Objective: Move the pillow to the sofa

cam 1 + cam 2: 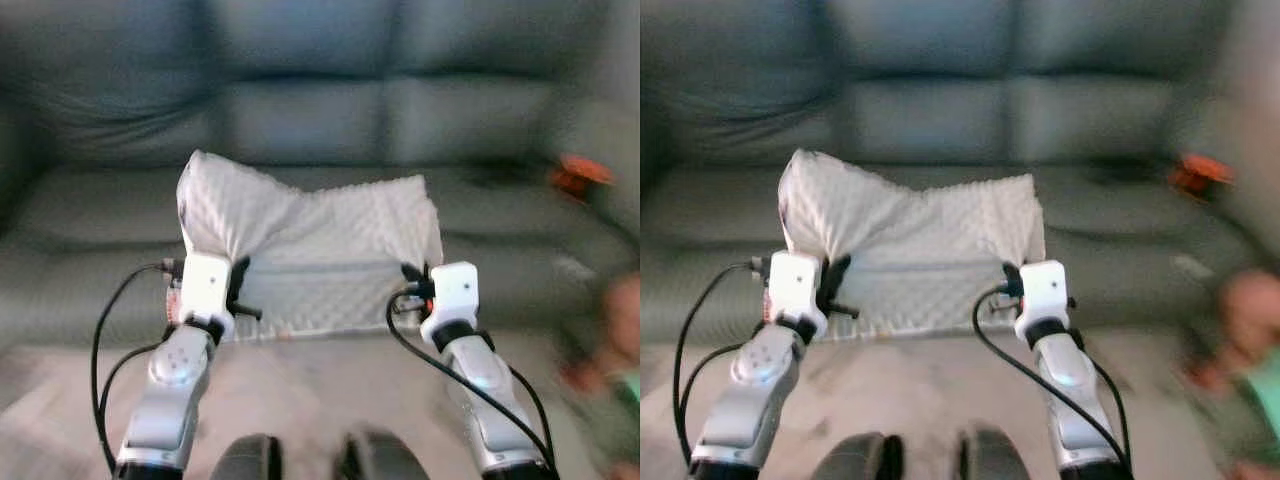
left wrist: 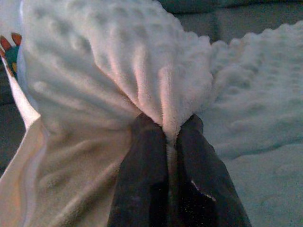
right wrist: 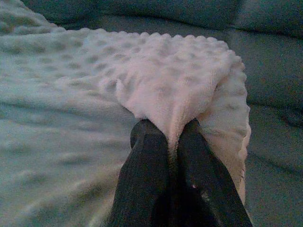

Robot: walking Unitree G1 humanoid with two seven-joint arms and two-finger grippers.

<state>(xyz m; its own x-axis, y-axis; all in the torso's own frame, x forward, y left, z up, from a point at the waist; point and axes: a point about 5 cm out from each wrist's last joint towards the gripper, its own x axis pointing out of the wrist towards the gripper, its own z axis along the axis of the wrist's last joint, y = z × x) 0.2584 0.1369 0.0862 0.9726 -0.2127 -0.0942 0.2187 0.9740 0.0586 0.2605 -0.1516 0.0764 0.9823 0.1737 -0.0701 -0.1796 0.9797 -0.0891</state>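
A grey-green sofa (image 1: pixel 320 110) spans the scene ahead, its seat cushions running across the middle; pale floor (image 1: pixel 300 390) lies in front. The head views are blurred.

Left hand (image 2: pixel 171 137): fingers (image 2: pixel 142 175) closed tight on a pinched fold of the pillow (image 1: pixel 310 250), near its left edge. White dimpled fabric bunches up above the grip. In the head view the left hand (image 1: pixel 238 290) sits at the pillow's lower left side.

Right hand (image 3: pixel 171 135): fingers (image 3: pixel 203 175) likewise closed on a fold of the pillow at its right corner. In the head view the right hand (image 1: pixel 415 280) is at the pillow's lower right side.

The pillow hangs between the two hands, held up in front of the sofa seat, its left corner raised higher than the right. Whether its lower edge touches the seat cannot be told.

An orange object (image 1: pixel 578 175), blurred, lies on the sofa at far right. A blurred pinkish and green shape (image 1: pixel 620 350) sits at the right edge, not identifiable.
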